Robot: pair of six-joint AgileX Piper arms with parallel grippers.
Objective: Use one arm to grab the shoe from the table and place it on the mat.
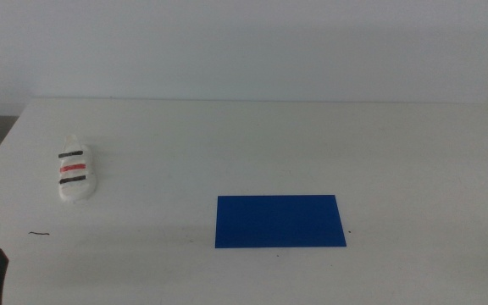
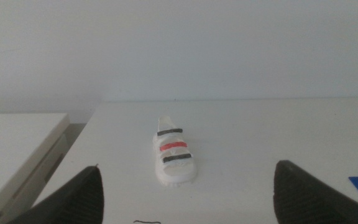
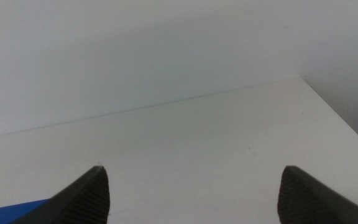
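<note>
The left gripper (image 2: 185, 196) has matte black, wedge-shaped jaws.

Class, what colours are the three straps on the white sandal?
The shoe has two dark straps with a red one between them; the left wrist view shows it best.

sandal (image 1: 76, 175): white, with two dark straps and a red one between them
mat (image 1: 280, 221): plain deep blue
table (image 1: 269, 144): white, one small dark scratch (image 1: 39, 233)
gripper jaws: black
</note>
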